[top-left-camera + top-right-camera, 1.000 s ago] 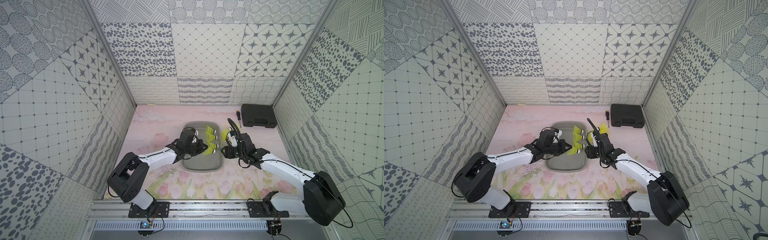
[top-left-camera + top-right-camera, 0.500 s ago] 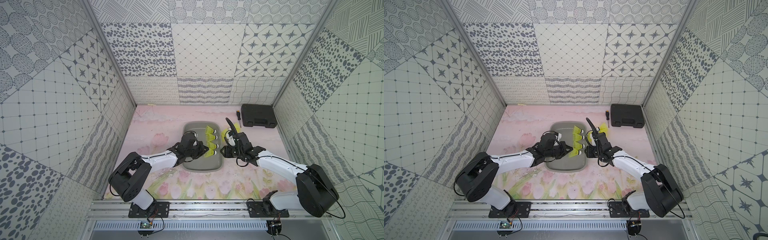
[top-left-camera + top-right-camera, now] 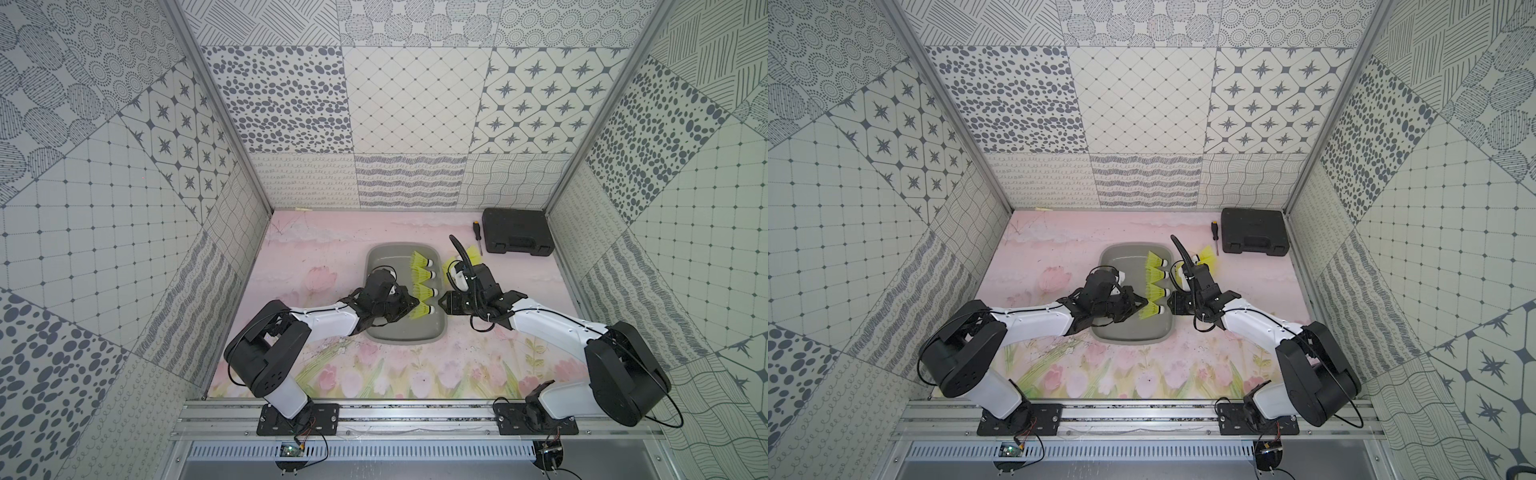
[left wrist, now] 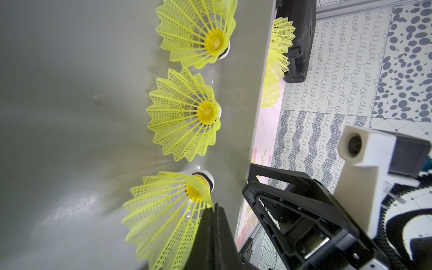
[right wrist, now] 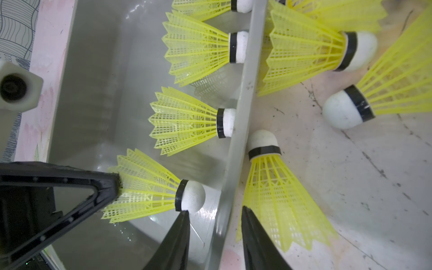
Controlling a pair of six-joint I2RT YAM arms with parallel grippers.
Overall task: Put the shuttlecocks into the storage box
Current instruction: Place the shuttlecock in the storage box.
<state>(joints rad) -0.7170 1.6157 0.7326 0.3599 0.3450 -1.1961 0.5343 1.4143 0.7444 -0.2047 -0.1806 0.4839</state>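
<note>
The grey storage box lies mid-table. In both top views a row of shuttlecocks lies along its right wall, white tips toward the wall. The nearest shuttlecock has its skirt rim pinched in my left gripper, which is shut. My right gripper stands narrowly open astride the box's right wall, one finger inside and one outside. Beside the outer finger lies a shuttlecock on the table. More shuttlecocks lie beyond it.
A black ribbed case sits at the back right, with a screwdriver lying to its left. Patterned walls close in the table on three sides. The arm bases stand on the front rail.
My left gripper has come slightly nearer and lower with its shuttlecock, to the near end of the row. The right gripper's jaws have narrowed at the box's wall.
</note>
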